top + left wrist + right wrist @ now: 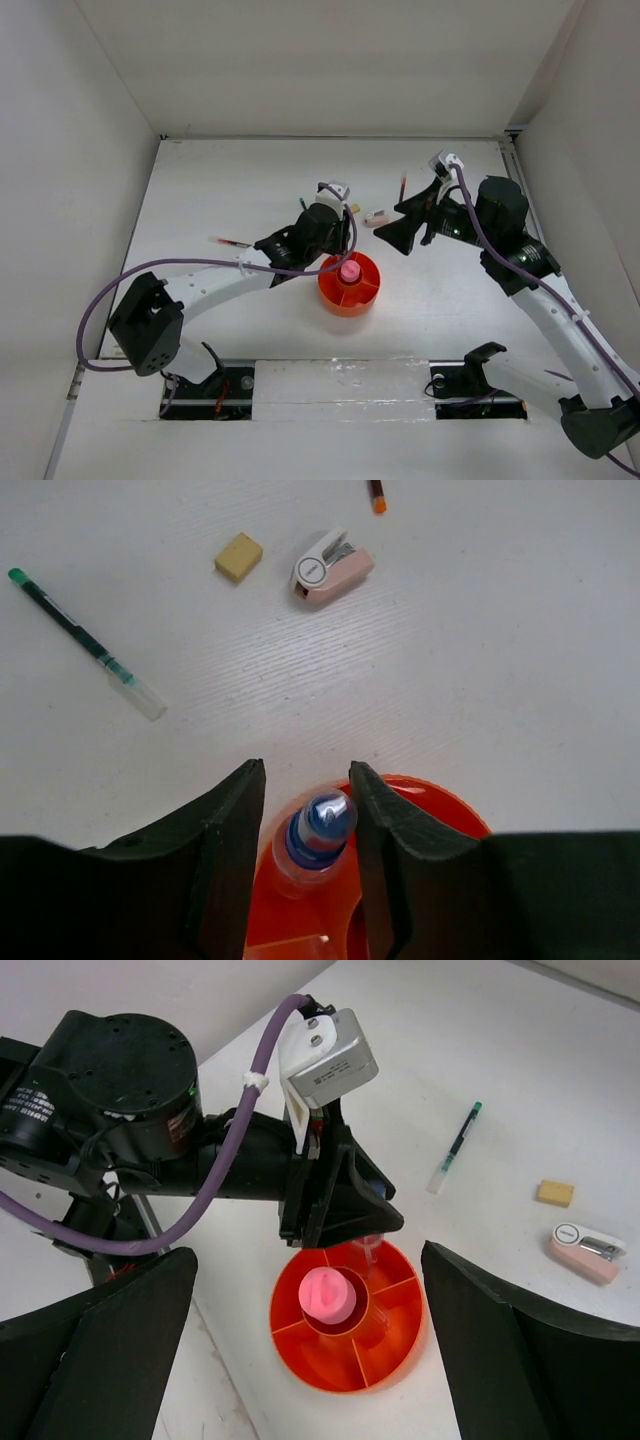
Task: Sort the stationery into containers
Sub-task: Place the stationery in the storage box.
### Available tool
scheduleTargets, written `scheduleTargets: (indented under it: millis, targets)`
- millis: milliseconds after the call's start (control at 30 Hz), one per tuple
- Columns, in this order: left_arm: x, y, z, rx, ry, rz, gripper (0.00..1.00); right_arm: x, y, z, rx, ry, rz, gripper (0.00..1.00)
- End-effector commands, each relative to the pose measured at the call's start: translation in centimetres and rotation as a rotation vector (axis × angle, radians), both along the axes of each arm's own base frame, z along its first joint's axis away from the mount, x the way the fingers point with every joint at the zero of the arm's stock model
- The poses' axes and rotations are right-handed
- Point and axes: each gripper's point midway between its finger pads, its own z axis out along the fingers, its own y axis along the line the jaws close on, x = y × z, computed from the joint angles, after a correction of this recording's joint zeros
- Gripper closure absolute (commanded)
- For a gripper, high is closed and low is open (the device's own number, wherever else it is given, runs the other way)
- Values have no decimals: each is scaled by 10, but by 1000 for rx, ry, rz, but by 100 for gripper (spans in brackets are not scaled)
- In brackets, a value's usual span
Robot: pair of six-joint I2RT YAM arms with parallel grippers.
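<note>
The round orange tray (362, 296) stands between the arms, with the pink tube (350, 270) upright in its central cup. My left gripper (307, 780) hangs over the tray's far rim. Its jaws are open on either side of the clear bottle with a blue cap (320, 830), which stands in an outer compartment. My right gripper (308, 1260) is open wide and empty, above and right of the tray (400, 1355). On the table beyond lie a dark pen (85, 645), a tan eraser (239, 557) and a pink and white stapler.
One red pen (230, 242) lies left of the left arm. Another (403, 185) lies at the back beside the right wrist. White walls close in the table on the left, back and right. Only the left gripper is over the tray.
</note>
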Motion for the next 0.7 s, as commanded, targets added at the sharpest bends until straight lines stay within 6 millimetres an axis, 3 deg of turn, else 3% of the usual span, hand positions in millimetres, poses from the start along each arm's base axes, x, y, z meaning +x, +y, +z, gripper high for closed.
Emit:
scheduleTargets:
  millis: [0, 133, 200, 267, 333, 400, 467, 667]
  targets:
    - [-8, -12, 10, -22, -34, -12, 64, -1, 3, 18, 37, -71, 10, 0]
    - [-14, -13, 14, -34, -36, -31, 49, 0, 2, 22, 40, -80, 1, 0]
    - [-14, -13, 18, -41, -42, -31, 35, 4, 2, 19, 34, -73, -11, 0]
    - [-11, -8, 23, -40, -61, -1, 31, 11, 0, 21, 31, -76, -43, 0]
    - [-10, -3, 28, -33, -67, 16, 13, 12, -1, 26, 35, -86, -52, 0]
    - [-2, 1, 47, -65, -97, 44, 0, 18, -4, 28, 33, -88, -75, 0]
    - [4, 7, 50, -64, -91, 56, 0, 25, -5, 34, 36, -94, -86, 0]
    - [16, 13, 92, -119, -129, 85, 0, 55, -26, 48, 44, -107, -239, 0]
